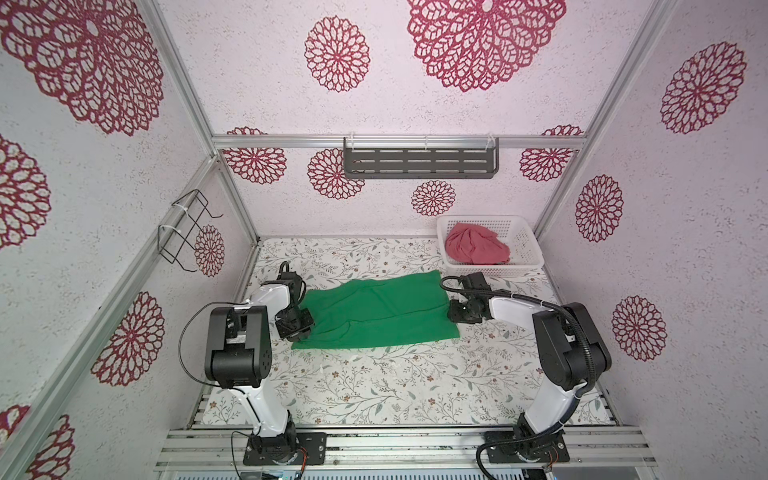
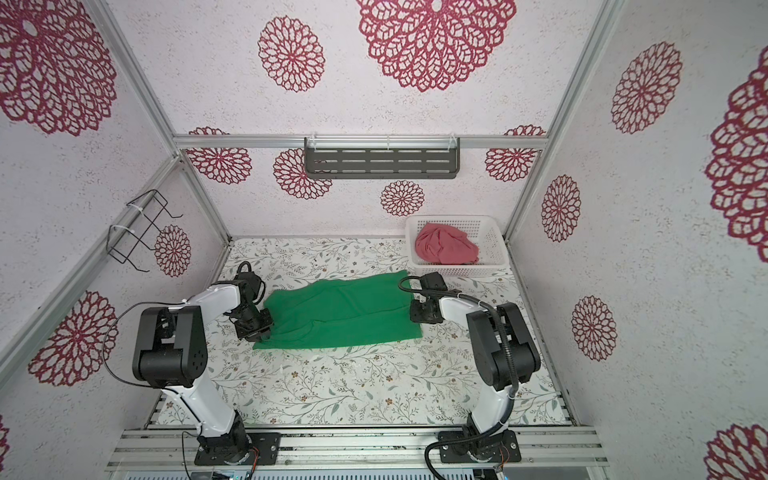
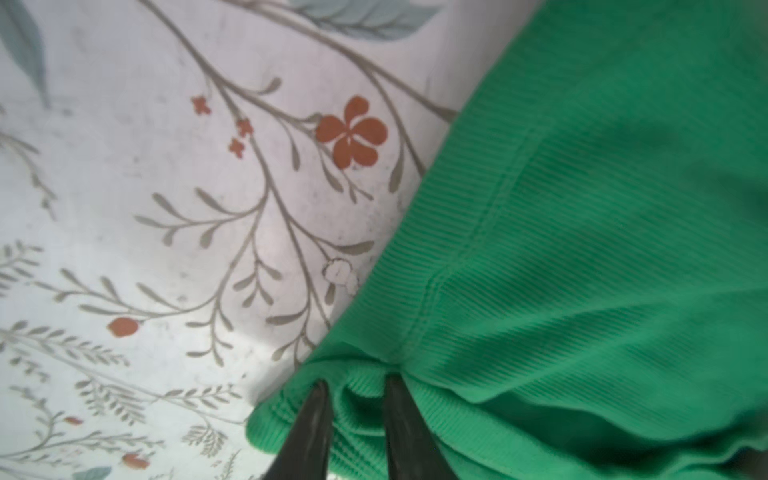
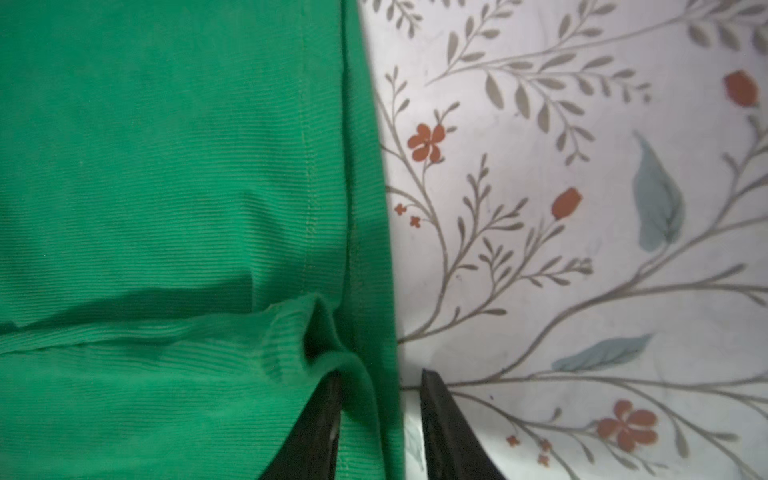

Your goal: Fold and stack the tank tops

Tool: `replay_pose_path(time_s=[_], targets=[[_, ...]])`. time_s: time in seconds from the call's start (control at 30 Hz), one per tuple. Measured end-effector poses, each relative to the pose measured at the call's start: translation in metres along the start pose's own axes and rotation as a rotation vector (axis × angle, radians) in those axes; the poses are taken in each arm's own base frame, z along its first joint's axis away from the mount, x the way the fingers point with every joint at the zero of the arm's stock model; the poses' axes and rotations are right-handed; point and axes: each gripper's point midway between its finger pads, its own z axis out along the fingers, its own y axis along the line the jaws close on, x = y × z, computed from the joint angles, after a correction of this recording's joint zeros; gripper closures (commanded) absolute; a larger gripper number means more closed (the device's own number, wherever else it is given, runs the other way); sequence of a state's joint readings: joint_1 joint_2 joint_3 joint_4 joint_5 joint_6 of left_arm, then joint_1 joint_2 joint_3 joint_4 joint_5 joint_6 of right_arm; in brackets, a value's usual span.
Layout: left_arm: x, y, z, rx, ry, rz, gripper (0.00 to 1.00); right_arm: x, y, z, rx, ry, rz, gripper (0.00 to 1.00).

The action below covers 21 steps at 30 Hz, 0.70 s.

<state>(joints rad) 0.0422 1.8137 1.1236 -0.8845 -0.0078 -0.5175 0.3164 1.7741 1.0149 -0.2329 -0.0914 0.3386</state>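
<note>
**Walls** (image 1: 257,66): pale pinkish-white textured covering at the rear and both sides, printed with crimson lace-like flower medallions (image 1: 336,54) of several sizes.

**Silver aluminium frame bars** (image 1: 291,142): stand at the corners, and one runs across the rear wall.

**Dark grey slotted metal shelf** (image 1: 419,164): hangs from the rear crossbar by white ties.

**Black wire rack** (image 1: 189,232): tied to the slanting bar on the left of both top views.

**Desk** (image 1: 374,390): covered with a white sheet printed with grey-green sprigs and small rust-red flowers.

**Ribbed aluminium rails** (image 1: 395,446): run along the desk's near edge.

**Light**: even and diffuse, with soft shadows.
</note>
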Motion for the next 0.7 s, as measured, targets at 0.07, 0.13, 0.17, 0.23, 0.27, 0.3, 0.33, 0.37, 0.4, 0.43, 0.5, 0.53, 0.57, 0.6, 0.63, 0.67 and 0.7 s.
replay_pose_path(time_s=[0.07,0.13,0.17,0.23,0.27,0.3,0.33,0.37,0.4,0.43,0.5,0.53,0.57,0.6,0.63,0.67,0.7], targets=[[0.000,0.003,-0.002,-0.009,-0.009,0.008,0.46,0.000,-0.002,-0.006,0.012,0.000,-0.007,0.62],[0.000,0.010,-0.008,-0.028,-0.021,0.012,0.39,-0.002,-0.001,-0.021,0.017,-0.014,-0.014,0.61],[0.000,0.015,-0.013,-0.036,-0.028,0.010,0.37,-0.005,0.000,-0.031,0.017,-0.029,-0.018,0.61],[-0.001,0.022,-0.025,-0.047,-0.052,0.008,0.33,-0.013,0.004,-0.053,0.006,-0.074,-0.027,0.61],[-0.002,0.023,-0.031,-0.049,-0.064,0.010,0.32,-0.017,0.007,-0.062,-0.002,-0.094,-0.031,0.61],[-0.004,0.026,-0.039,-0.053,-0.079,0.008,0.32,-0.020,0.012,-0.071,-0.014,-0.115,-0.035,0.62],[-0.007,0.026,-0.047,-0.056,-0.097,0.008,0.32,-0.022,0.017,-0.078,-0.027,-0.130,-0.035,0.62],[-0.009,0.026,-0.053,-0.054,-0.110,0.009,0.33,-0.022,0.021,-0.082,-0.039,-0.137,-0.034,0.63],[-0.012,0.024,-0.062,-0.049,-0.130,0.011,0.35,-0.020,0.028,-0.084,-0.057,-0.137,-0.038,0.64],[-0.015,0.021,-0.069,-0.042,-0.151,0.012,0.36,-0.018,0.036,-0.083,-0.074,-0.133,-0.043,0.65],[-0.018,0.010,-0.082,-0.017,-0.193,0.022,0.37,-0.007,0.053,-0.077,-0.111,-0.106,-0.057,0.66],[-0.017,0.001,-0.087,0.002,-0.209,0.034,0.38,-0.001,0.061,-0.071,-0.127,-0.087,-0.057,0.67],[-0.015,-0.011,-0.090,0.022,-0.217,0.053,0.39,0.005,0.066,-0.065,-0.140,-0.070,-0.060,0.67],[-0.011,-0.025,-0.091,0.048,-0.219,0.079,0.40,0.013,0.071,-0.057,-0.151,-0.046,-0.057,0.68],[-0.005,-0.042,-0.090,0.078,-0.217,0.105,0.41,0.018,0.071,-0.051,-0.153,-0.030,-0.051,0.68],[0.001,-0.059,-0.088,0.109,-0.212,0.134,0.43,0.025,0.069,-0.044,-0.151,-0.007,-0.037,0.68],[0.008,-0.076,-0.084,0.143,-0.203,0.160,0.44,0.031,0.066,-0.037,-0.142,0.012,-0.022,0.68]])
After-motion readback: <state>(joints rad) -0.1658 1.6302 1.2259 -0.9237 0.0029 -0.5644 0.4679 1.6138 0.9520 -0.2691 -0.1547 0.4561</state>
